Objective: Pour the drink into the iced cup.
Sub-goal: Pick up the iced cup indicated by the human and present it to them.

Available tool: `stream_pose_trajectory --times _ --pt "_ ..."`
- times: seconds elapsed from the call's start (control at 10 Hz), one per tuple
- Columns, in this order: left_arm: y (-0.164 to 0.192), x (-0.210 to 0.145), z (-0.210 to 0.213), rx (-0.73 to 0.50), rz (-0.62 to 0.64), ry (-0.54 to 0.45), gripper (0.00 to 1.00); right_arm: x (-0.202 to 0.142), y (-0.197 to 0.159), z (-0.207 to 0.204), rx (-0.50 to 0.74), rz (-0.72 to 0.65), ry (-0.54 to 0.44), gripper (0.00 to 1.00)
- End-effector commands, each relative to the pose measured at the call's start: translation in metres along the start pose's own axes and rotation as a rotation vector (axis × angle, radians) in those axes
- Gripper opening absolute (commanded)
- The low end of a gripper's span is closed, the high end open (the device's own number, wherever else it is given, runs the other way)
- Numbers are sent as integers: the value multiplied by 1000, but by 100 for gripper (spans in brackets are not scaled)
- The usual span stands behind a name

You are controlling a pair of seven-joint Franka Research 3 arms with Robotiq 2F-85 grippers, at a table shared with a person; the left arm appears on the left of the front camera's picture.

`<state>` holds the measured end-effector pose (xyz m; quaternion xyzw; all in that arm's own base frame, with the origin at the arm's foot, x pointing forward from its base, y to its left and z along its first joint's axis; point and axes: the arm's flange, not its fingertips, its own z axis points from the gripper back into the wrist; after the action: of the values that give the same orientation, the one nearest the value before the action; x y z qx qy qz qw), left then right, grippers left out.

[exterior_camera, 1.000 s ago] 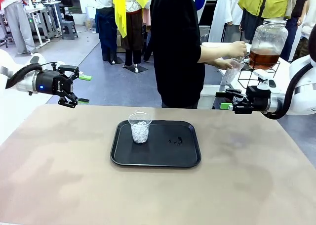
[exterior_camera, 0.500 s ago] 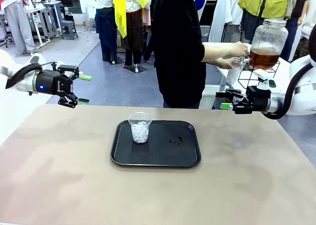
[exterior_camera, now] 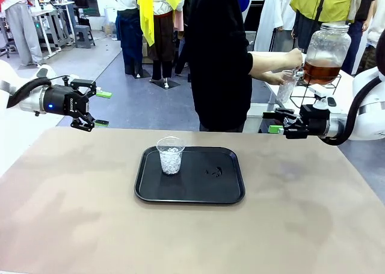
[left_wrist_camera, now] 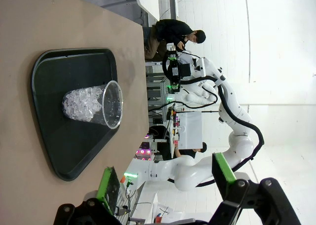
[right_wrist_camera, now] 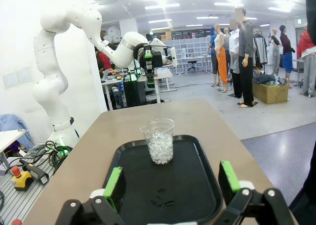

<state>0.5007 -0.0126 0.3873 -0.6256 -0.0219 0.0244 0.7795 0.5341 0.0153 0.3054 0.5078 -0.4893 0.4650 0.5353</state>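
The iced cup point(exterior_camera: 171, 155), clear plastic and full of ice, stands upright on the left part of a black tray point(exterior_camera: 204, 188). The drink point(exterior_camera: 320, 72), amber-brown, fills the bottom of a glass jar dispenser at the far right. The person holds a second clear cup point(exterior_camera: 286, 85) at its tap. My left gripper point(exterior_camera: 100, 109) hovers open past the table's far left corner. My right gripper point(exterior_camera: 278, 121) hangs open at the far right edge. The left wrist view has the iced cup point(left_wrist_camera: 94, 105) ahead of the open left gripper point(left_wrist_camera: 165, 178). Beyond the open right gripper point(right_wrist_camera: 171, 180) stands the iced cup point(right_wrist_camera: 159, 141).
The dispenser jar point(exterior_camera: 327, 48) sits on a black wire stand on a side table behind my right arm. A small wet smear point(exterior_camera: 213, 171) marks the tray's right part. The person in black point(exterior_camera: 216, 57) stands at the far edge. Brown tabletop point(exterior_camera: 180, 238) spreads wide around the tray.
The person has shifted a little to the right and brought the held cup closer to the dispenser's tap. Both arms and the iced cup have stayed still.
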Motion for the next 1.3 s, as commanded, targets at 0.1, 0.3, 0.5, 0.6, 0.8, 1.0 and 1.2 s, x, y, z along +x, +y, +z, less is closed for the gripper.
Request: stream_pose_trajectory --times 0.1,0.3,0.5,0.6,0.8,1.0,1.2 --pt "-2 -2 0 3 -2 -5 100 3 -2 0 1 7 0 100" --pt "-2 -2 0 3 -2 -5 100 3 -2 0 1 7 0 100" --pt "-2 -2 0 3 -2 -5 100 3 -2 0 1 7 0 100" --pt "-2 -2 0 3 -2 -5 100 3 -2 0 1 7 0 100" --pt "-2 -2 0 3 -2 -5 100 3 -2 0 1 7 0 100" --pt "-2 -2 0 3 -2 -5 100 3 -2 0 1 7 0 100" --pt "-2 -2 0 3 -2 -5 100 3 -2 0 1 7 0 100"
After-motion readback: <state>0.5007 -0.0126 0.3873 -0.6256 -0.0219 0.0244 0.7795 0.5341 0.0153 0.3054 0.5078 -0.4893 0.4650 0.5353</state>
